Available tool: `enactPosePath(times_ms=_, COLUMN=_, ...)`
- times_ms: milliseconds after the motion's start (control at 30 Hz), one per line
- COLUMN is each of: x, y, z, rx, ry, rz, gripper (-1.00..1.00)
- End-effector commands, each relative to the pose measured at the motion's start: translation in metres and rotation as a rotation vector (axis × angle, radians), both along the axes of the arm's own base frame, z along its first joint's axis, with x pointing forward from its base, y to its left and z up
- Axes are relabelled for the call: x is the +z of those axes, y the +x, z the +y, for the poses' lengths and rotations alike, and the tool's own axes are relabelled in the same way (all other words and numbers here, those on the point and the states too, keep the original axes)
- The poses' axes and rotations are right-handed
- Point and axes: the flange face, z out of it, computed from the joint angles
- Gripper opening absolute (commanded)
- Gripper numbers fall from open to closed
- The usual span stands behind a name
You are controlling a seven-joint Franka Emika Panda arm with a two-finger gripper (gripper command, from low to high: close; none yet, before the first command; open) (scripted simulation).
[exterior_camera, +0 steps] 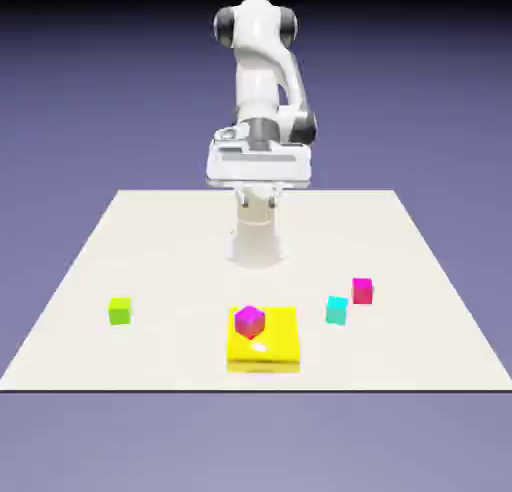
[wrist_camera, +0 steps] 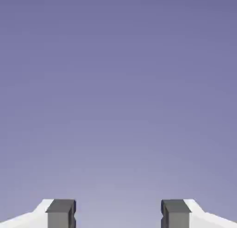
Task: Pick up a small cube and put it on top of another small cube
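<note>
Starting approach step w/ gripper (wrist_camera: pixel 118 215) spread wide & empty, seeing only backdrop, pink-red cube (exterior_camera: pixel 362 290) sits toward tabletop's (exterior_camera: pixel 160 250) near edge by cyan cube (exterior_camera: pixel 337 309), green cube (exterior_camera: pixel 120 310) well apart, so next: descend over pink-red one.

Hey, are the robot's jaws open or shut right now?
Open. In the hand view the gripper shows two grey fingertips standing wide apart, with only blue-violet backdrop between them and nothing held.

White rounded arm (exterior_camera: pixel 262 80), dark joint bands, grey-tipped tool (wrist_camera: pixel 118 213).
</note>
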Motion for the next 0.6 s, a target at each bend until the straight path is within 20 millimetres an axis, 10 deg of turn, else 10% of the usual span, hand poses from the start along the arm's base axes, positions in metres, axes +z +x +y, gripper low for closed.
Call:
enactPosePath(times_ms=0, x=-0.009, y=0.005, z=0.015, rx=0.044, ry=-0.013, rz=0.047, gripper=0.00)
enactPosePath(times_ms=267, x=-0.083, y=0.015, z=0.135, rx=0.388, ry=-0.177, rz=0.406, gripper=0.00)
enactPosePath(times_ms=567, x=-0.173, y=-0.034, z=0.259, rx=0.741, ry=-0.485, rz=0.761, gripper=0.00)
